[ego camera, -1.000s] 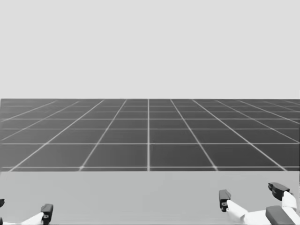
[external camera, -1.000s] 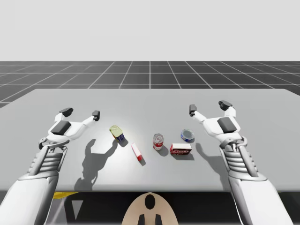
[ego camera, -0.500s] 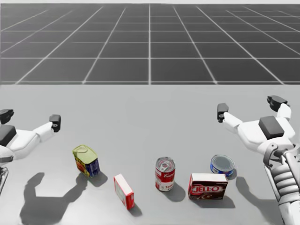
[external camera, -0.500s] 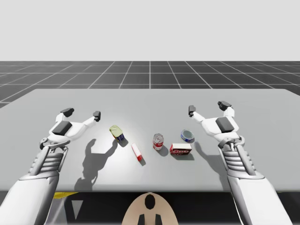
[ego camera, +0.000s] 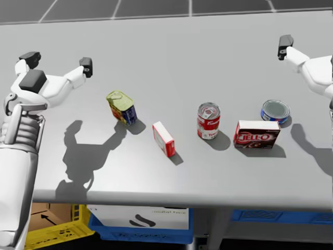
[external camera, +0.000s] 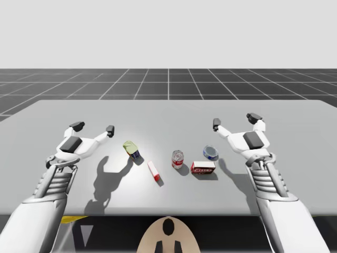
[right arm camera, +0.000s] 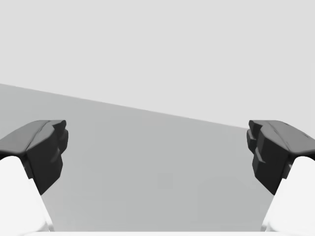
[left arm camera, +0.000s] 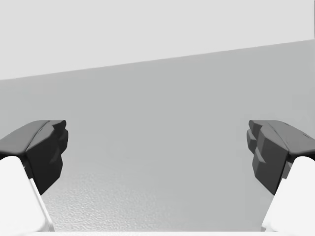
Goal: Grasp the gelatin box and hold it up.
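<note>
A small red and white box (external camera: pixel 153 170) (ego camera: pixel 163 139), the gelatin box, lies on the grey table (external camera: pixel 168 113) near its front middle. To its right stands a larger dark red box (external camera: pixel 202 167) (ego camera: pixel 257 135). My left gripper (external camera: pixel 93 127) (ego camera: pixel 58 61) (left arm camera: pixel 157 157) hovers open over the table's left part, well left of and beyond the small box. My right gripper (external camera: pixel 235 120) (right arm camera: pixel 157 157) is open at the right, behind the dark red box. Nothing is between either pair of fingers.
A yellow-green can (external camera: pixel 131 149) (ego camera: pixel 122 107) tilts left of the small box. A red and white can (external camera: pixel 178 158) (ego camera: pixel 208 120) stands upright between the boxes, and a flat blue tin (external camera: pixel 210 153) (ego camera: pixel 275 111) sits behind the dark red box. Yellow (ego camera: pixel 52 229) and blue (ego camera: pixel 140 221) crates lie under the table.
My head has turned downward, so the head view has gone from the far floor to the table and its things. Both arms have barely moved; nothing on the table has shifted.
</note>
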`<state>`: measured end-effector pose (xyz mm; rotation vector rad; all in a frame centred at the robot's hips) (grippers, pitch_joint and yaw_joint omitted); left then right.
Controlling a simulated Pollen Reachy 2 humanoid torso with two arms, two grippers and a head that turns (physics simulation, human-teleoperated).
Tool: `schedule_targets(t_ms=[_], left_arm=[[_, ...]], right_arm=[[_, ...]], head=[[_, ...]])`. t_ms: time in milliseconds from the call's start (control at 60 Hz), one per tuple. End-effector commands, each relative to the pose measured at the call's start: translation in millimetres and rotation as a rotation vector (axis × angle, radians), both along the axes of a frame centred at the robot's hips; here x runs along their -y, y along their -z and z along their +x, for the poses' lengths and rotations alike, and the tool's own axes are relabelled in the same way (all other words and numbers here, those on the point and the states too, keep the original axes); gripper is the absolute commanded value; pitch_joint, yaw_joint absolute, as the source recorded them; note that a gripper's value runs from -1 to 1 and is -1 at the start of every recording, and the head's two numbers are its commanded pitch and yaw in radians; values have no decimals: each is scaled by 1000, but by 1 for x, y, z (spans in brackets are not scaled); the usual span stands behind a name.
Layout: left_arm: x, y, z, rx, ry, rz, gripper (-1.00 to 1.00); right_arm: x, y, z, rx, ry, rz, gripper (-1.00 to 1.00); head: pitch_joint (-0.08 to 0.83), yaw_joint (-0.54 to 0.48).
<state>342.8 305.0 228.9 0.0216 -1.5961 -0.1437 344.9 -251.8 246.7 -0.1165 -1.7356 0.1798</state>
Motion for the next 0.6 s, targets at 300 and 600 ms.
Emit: schedule_targets(t_ms=[300,600], left_arm=[[18,-16,-24,-11,122,-33,-1000],[39,-33,-91,-133,479,-93,-1000]], right_arm=[[1,0,0,9,18,-3,-1000],[3,2,5,23,39,-33,-1000]], head=[[751,119],[752,125]])
